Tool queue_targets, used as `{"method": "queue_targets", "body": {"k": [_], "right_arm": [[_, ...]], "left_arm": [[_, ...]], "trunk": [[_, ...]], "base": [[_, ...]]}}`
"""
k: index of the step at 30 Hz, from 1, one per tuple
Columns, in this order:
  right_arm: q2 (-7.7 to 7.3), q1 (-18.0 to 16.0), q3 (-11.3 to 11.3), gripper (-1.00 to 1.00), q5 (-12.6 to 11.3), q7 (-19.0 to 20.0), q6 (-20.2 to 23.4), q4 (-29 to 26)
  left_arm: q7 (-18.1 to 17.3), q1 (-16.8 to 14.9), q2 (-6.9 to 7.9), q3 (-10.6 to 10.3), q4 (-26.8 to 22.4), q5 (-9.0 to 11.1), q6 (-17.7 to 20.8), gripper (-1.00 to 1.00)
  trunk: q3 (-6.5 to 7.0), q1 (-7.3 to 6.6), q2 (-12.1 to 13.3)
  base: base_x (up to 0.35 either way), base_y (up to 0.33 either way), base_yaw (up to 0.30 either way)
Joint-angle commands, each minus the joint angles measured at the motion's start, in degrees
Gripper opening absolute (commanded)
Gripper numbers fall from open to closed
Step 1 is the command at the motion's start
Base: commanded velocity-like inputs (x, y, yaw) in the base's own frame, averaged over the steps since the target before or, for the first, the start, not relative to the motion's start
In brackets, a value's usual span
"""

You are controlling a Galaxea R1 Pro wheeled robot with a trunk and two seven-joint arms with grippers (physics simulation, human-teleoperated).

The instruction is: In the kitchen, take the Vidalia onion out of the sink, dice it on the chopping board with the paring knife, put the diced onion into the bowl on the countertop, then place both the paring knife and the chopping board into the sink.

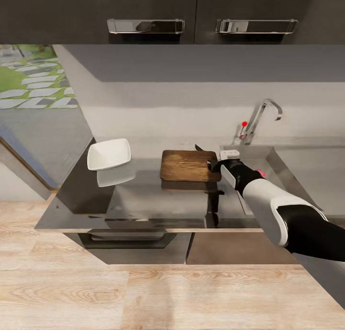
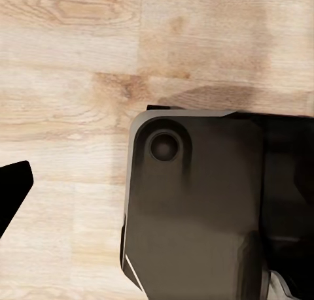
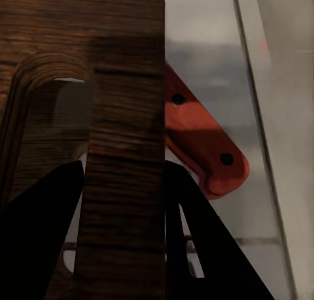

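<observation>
Pale wooden floor [image 1: 96, 291] fills the foreground of the head view, and the left wrist view looks down on the same planks, with part of the robot's dark grey base [image 2: 196, 208] over them. One black fingertip of the left gripper [image 2: 13, 189] shows at the edge of that view; whether its fingers are open or closed cannot be told.

Next comes the front edge of the glossy grey countertop [image 1: 158, 200] above dark cabinet fronts [image 1: 139, 246]. The right arm [image 1: 282, 215] reaches from the lower right across the counter to the right end of the chopping board [image 1: 188, 165]. In the right wrist view, the two black fingers of the right gripper [image 3: 124, 202] straddle the strip of wood beside the board's oval handle hole, one finger on each side, closed on the chopping board.

Beside the board in that view lies the red handle of the paring knife [image 3: 203, 150], on steel. In the head view its dark blade tip [image 1: 198, 147] pokes out behind the board's far right corner.

Left of the board and apart from it, the white bowl [image 1: 109, 154] sits on the counter.

To the right, the sink [image 1: 268, 152] and its flat drainboard adjoin the board. A small pinkish spot, apparently the Vidalia onion [image 1: 260, 172], peeks out just beyond the arm. Farthest back stands the chrome tap [image 1: 261, 114] with its red knob.
</observation>
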Motion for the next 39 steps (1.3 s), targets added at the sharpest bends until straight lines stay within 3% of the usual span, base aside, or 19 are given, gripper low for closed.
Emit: {"method": "queue_targets", "body": {"k": [1, 8, 25, 39], "right_arm": [[0.01, -0.03, 0.32, -1.0, -0.14, -0.15, 0.35, -0.06], [0.01, -0.03, 0.32, -1.0, -0.16, 2.09, 0.32, 0.01], [0.01, -0.03, 0.32, -1.0, -0.21, 2.37, 0.37, 0.01], [0.01, -0.03, 0.32, -1.0, -0.16, 2.3, 0.33, 0.61]], "left_arm": [[-0.04, 0.04, 0.03, -0.07, -0.1, 0.36, -0.05, 1.0], [-0.04, 0.04, 0.05, -0.07, -0.09, 0.36, -0.05, 1.0], [-0.04, 0.04, 0.04, -0.11, -0.07, 0.36, -0.05, 1.0], [-0.04, 0.04, 0.03, -0.04, -0.07, 0.36, -0.05, 1.0]], "trunk": [[-0.08, 0.03, -0.09], [-0.08, 0.03, -0.09], [-0.08, 0.03, -0.09], [-0.26, 0.03, -0.09]], "base": [[0.0, 0.0, 0.0], [0.0, 0.027, 0.0], [0.0, 0.206, 0.0], [0.0, 0.015, 0.0]]}}
